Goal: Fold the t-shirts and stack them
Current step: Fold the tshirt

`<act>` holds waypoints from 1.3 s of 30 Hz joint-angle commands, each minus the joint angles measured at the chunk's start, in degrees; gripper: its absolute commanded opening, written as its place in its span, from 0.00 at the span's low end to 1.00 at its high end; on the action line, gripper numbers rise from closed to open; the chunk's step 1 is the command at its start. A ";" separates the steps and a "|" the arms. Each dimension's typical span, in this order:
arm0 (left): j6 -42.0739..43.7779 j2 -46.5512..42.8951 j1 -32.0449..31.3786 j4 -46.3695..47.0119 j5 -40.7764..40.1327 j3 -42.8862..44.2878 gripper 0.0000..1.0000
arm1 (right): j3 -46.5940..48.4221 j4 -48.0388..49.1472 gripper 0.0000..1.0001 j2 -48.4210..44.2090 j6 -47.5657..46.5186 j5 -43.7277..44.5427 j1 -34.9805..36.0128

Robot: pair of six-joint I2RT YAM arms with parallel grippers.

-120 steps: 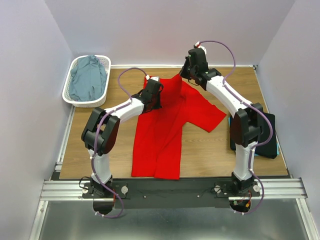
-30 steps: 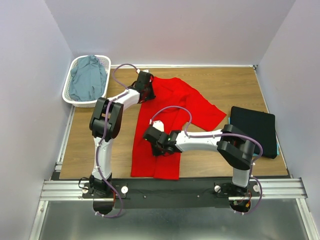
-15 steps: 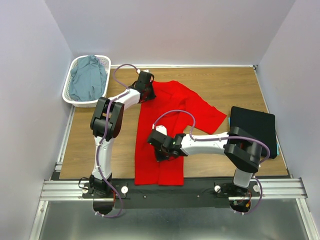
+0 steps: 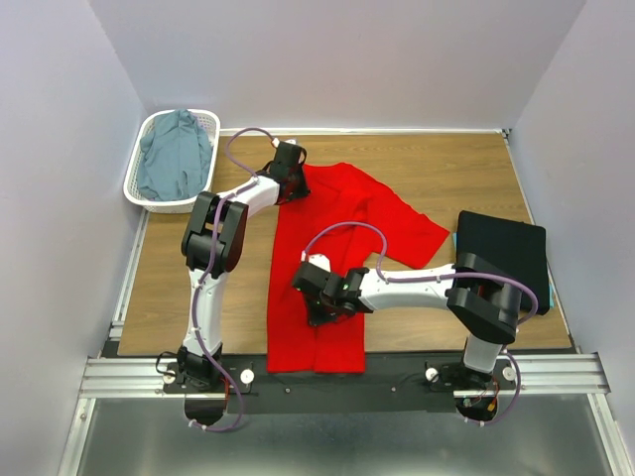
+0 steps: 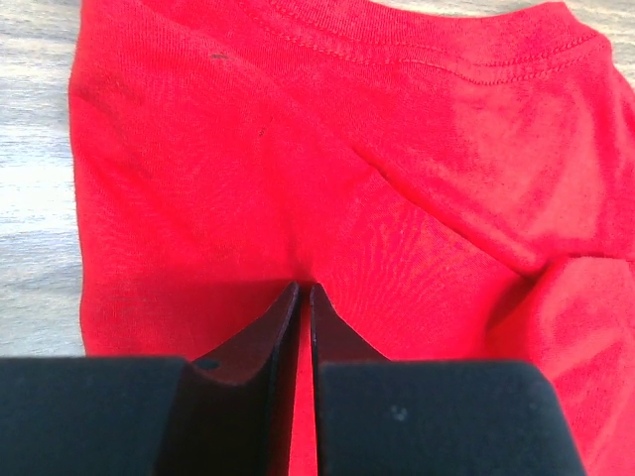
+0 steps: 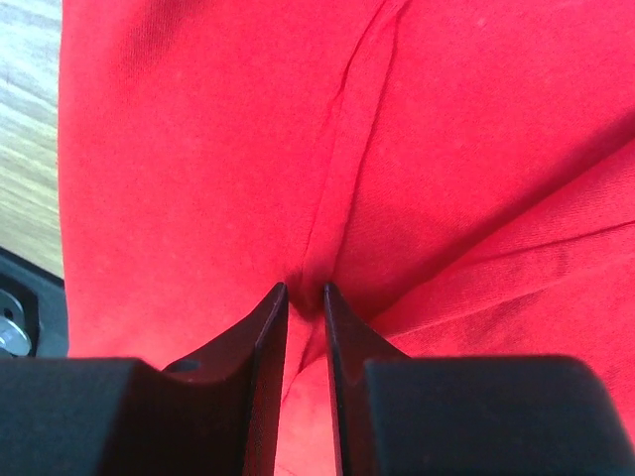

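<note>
With both pairs of jaws pinched almost shut on cloth, I hold the bright red t-shirt at two places. The left gripper clamps a fold at the far end, by the collar. The right gripper clamps a raised ridge on the lengthwise crease, nearer the hem.

Step, as I judge it: squaring up the long fold. Both pinches should travel together, low and evenly taut, or the crease will skew.

Shirt lies lengthwise mid-table on the wooden tabletop. Its hem reaches the near edge, and one sleeve splays right.

- Folded black t-shirt: right edge, near that sleeve but apart. Keep the sleeve off it.
- White plastic lattice basket: far left, holding the dusty grey-blue t-shirt, well apart.
</note>
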 commanded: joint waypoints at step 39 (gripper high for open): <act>1.72 1.15 0.16 -1.21 2.29 4.85 0.24 | 0.79 -6.71 0.47 -6.84 0.97 3.00 3.10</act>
